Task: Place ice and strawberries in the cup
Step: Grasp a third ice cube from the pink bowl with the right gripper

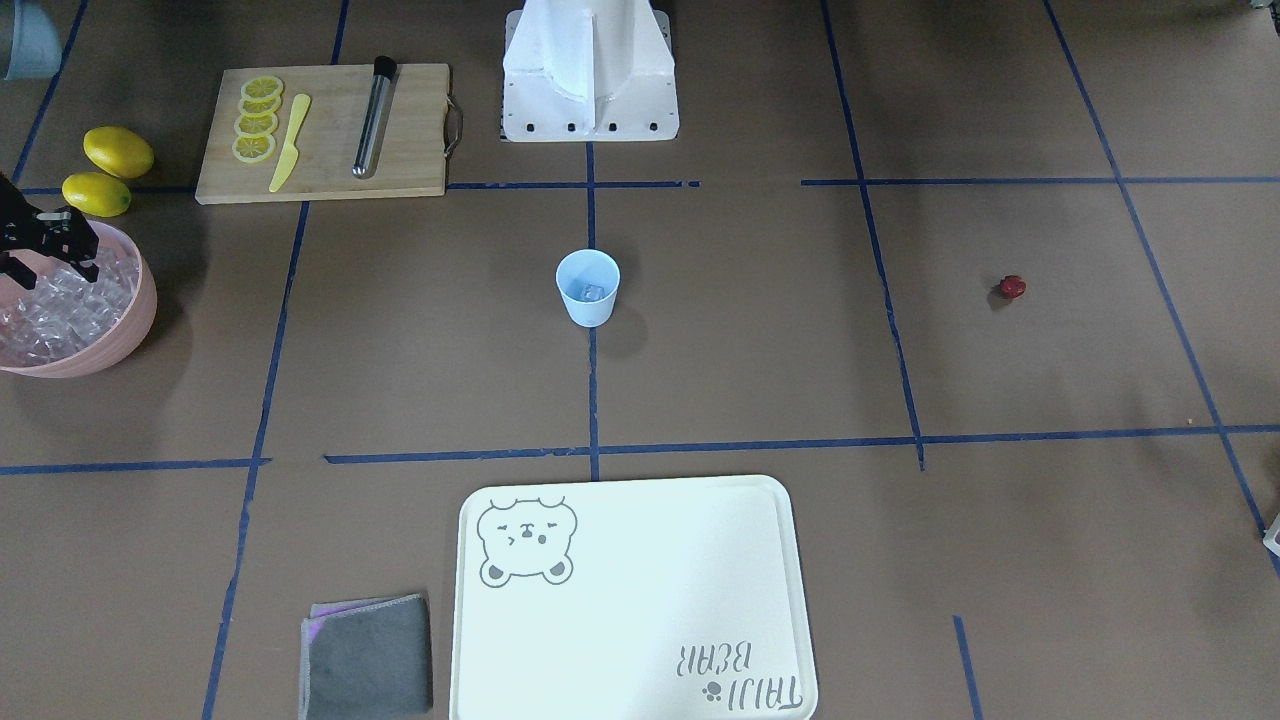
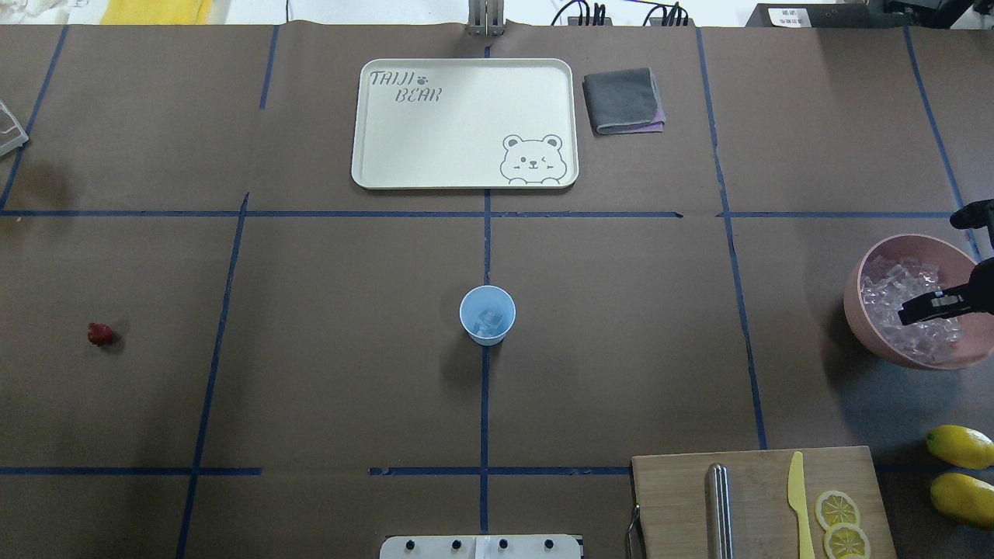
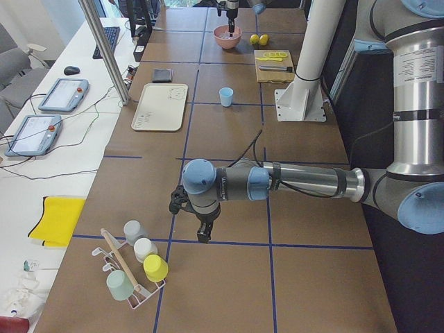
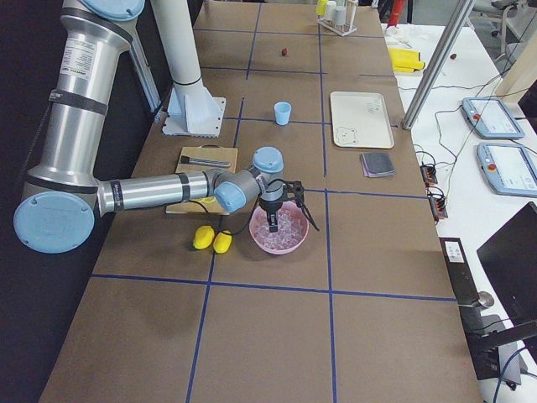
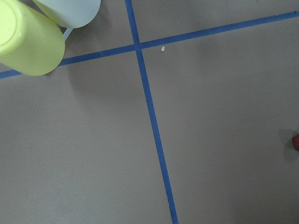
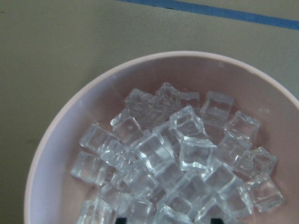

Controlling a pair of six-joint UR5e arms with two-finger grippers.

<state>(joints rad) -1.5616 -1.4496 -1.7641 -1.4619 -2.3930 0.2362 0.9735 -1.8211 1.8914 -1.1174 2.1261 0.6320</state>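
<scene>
**Right tool over ice bowl, cup mid-worktop**

Worktop (image 1: 760,340): brown paper, blue tape grid. Cup (image 1: 588,287) upright at centre on a tape line, ice (image 1: 592,292) inside. Strawberry (image 1: 1012,288) alone, well apart, robot's left side. Right tool (image 1: 50,262) fingers apart above pink bowl (image 1: 130,330) of cubes. Left tool (image 3: 201,232): apart or together, cannot tell. White side desk (image 3: 41,173) with tablets (image 3: 62,94) alongside.

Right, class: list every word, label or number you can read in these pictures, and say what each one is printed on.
"TAIJI BEAR": printed on the white tray, next to a drawn bear face.
White label on the dark box at the table's far edge: too small to read.
Far tablet and near tablet: screens too blurred to read.
Labels on the robot's arms: too small to read.
</scene>
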